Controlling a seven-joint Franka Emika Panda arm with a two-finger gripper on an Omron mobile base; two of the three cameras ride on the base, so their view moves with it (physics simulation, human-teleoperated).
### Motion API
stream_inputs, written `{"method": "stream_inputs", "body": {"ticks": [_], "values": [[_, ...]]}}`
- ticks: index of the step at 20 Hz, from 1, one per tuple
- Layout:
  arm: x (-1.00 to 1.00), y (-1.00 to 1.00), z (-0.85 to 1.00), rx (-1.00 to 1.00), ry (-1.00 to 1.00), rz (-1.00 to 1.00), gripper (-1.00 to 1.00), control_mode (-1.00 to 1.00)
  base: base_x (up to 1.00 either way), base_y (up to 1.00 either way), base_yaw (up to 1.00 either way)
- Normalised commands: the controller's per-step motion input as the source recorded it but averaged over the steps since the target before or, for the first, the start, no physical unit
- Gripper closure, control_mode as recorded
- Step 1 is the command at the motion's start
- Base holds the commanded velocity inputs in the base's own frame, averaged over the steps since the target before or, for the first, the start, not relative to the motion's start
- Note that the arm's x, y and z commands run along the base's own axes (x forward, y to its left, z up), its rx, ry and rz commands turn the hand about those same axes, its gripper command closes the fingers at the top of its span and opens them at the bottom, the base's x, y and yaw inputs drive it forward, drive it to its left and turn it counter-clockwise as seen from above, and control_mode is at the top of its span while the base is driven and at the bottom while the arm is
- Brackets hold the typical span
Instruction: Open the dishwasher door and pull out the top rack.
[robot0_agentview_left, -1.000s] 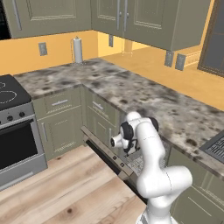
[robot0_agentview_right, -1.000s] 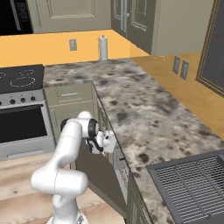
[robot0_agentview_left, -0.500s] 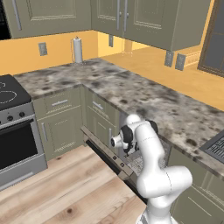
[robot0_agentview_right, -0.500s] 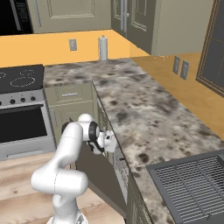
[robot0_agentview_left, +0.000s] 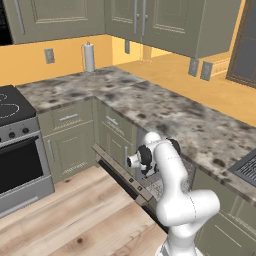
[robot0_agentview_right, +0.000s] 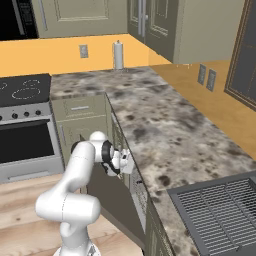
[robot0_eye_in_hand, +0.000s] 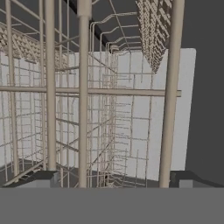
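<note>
The dishwasher door (robot0_agentview_left: 121, 174) hangs open, folded down over the floor, with its tan button strip facing out; in the right base view its dark grey face (robot0_agentview_right: 107, 200) slopes down under the counter. My gripper (robot0_agentview_left: 150, 171) (robot0_agentview_right: 131, 167) reaches into the dishwasher's opening just above the door. In the hand view the gripper (robot0_eye_in_hand: 114, 177) is open, its fingertips (robot0_eye_in_hand: 41, 177) wide apart at the bottom. The top rack (robot0_eye_in_hand: 100, 92), a light-grey wire grid, stands very close in front, and several of its wires run between the fingertips. Part of the rack's grid (robot0_agentview_left: 161, 186) shows behind my forearm.
A speckled stone counter (robot0_agentview_left: 165, 110) runs over the dishwasher. The stove with its black oven door (robot0_agentview_left: 20, 167) stands to the left across the wood floor (robot0_agentview_left: 75, 215). Olive cabinet doors (robot0_agentview_left: 67, 140) flank the corner. A grated sink (robot0_agentview_right: 220, 210) sits at the near right.
My hand has crept slightly further toward the dishwasher opening; the door has not moved.
</note>
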Motion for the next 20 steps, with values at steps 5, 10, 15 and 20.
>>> {"method": "stream_inputs", "body": {"ticks": [5,10,15,20], "values": [[0.19,-0.25,-0.35,0.00,0.03,-0.03,-1.00,-1.00,0.00,0.00,0.00],[0.06,-0.20,-0.48,0.00,0.09,-0.02,-1.00,-1.00,0.00,0.00,0.00],[0.00,0.00,-0.82,0.00,0.10,-0.01,-1.00,-1.00,0.00,0.00,0.00],[0.00,0.00,-1.00,0.00,0.08,-0.01,-1.00,-1.00,0.00,0.00,0.00]]}}
